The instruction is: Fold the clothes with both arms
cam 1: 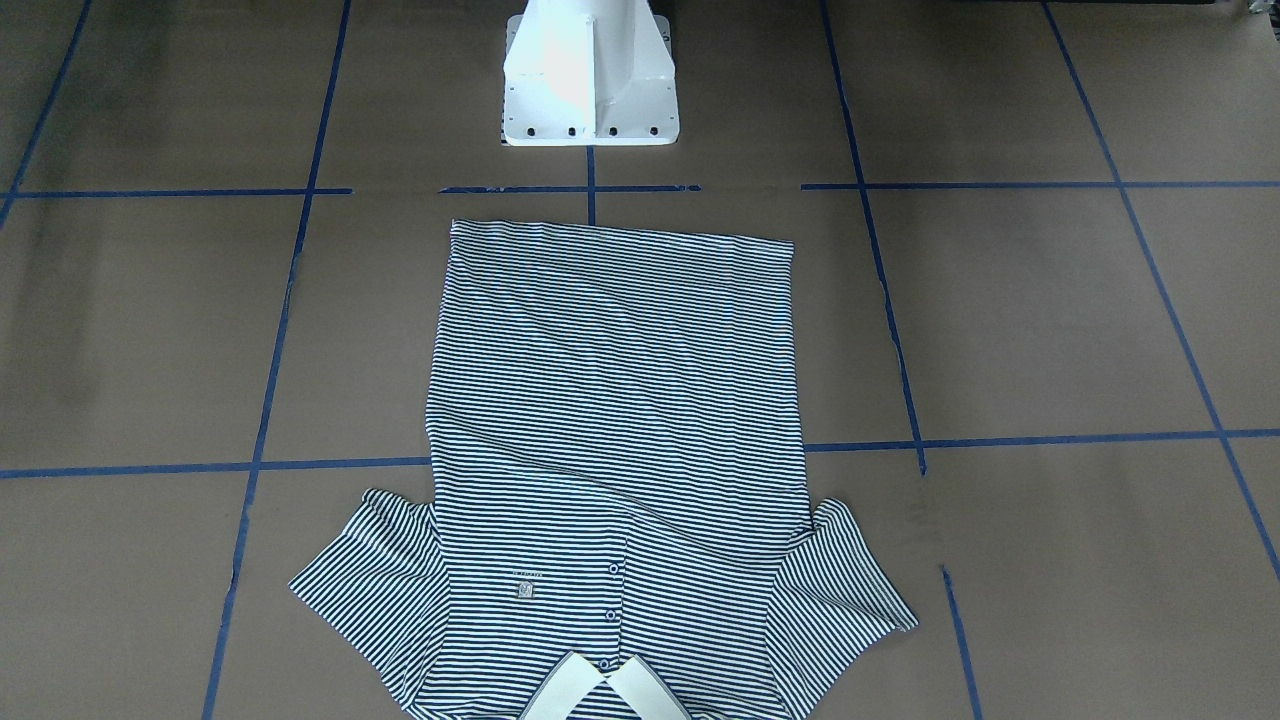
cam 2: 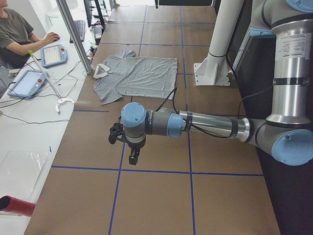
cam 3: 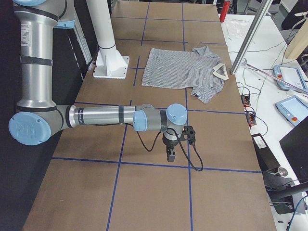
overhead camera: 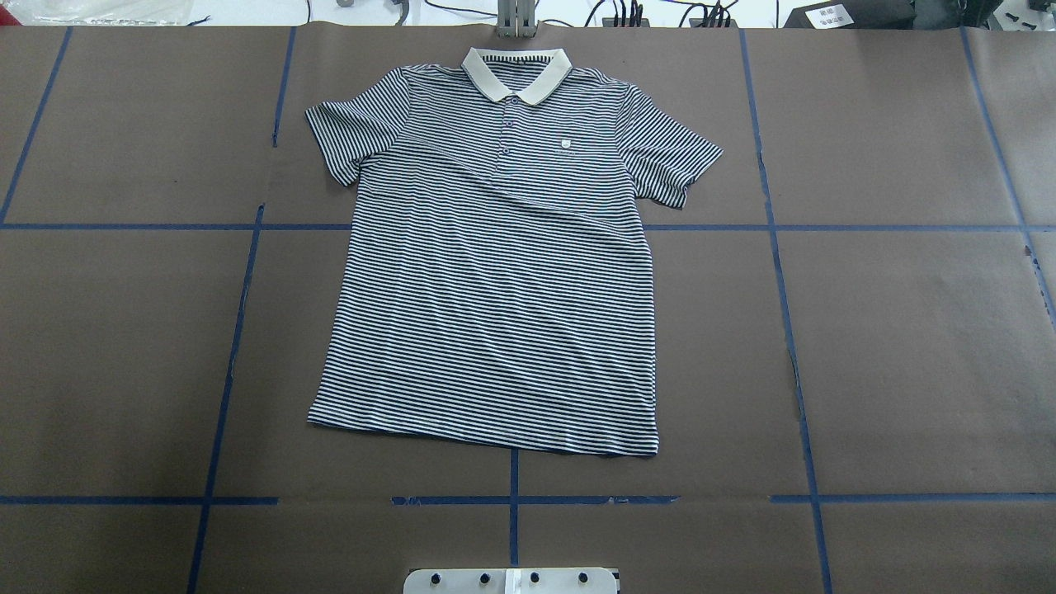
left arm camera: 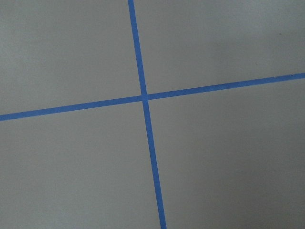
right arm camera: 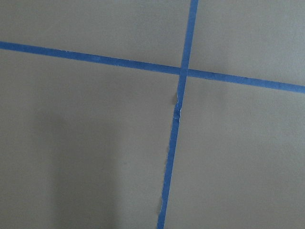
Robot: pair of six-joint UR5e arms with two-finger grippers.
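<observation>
The striped shirt (overhead camera: 495, 272) lies flat, its hem nearest the white pedestal (cam 1: 590, 90). The left gripper (cam 2: 133, 157) and right gripper (cam 3: 171, 154) hang far out either side of the pedestal; whether spread or closed, I cannot tell. They should probably take matching corners together, evenly.

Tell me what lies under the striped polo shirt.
The navy-and-white striped polo shirt lies flat on the brown paper-covered table. A blue tape line runs in under one side edge and out the other. Whatever else lies beneath is hidden by the cloth.
</observation>
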